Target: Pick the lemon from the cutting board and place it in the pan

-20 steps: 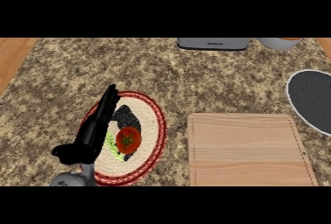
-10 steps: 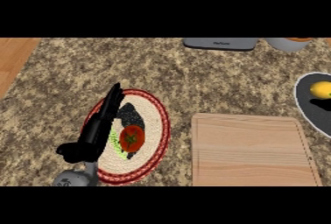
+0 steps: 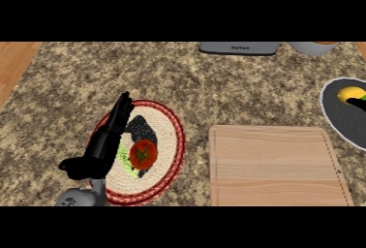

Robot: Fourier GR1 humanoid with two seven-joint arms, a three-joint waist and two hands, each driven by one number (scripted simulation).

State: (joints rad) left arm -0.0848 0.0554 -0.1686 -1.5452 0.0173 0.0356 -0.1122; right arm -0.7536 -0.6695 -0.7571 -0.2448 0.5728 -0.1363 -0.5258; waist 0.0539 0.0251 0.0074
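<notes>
The yellow lemon [image 3: 349, 92] lies in the dark pan [image 3: 344, 123] at the right edge of the view, with a bit of green beside it. The wooden cutting board [image 3: 275, 164] in front of the pan has nothing on it. My left hand [image 3: 107, 143] rests at the lower left, fingers straight and pointing away from me, over the left side of a woven plate [image 3: 168, 135] with a red rim. It holds nothing. The black fingertips of my right hand show at the right edge, by the lemon.
On the woven plate sit a red tomato [image 3: 143, 153], some green leaf and a dark patch. A grey appliance [image 3: 238, 47] and a pale cup [image 3: 313, 48] stand at the counter's back edge. A wooden strip [image 3: 14, 63] borders the speckled counter at the left.
The pan at the right was empty at first, and the lemon is now seen lying in it. My left hand has kept its pose over the plate.
</notes>
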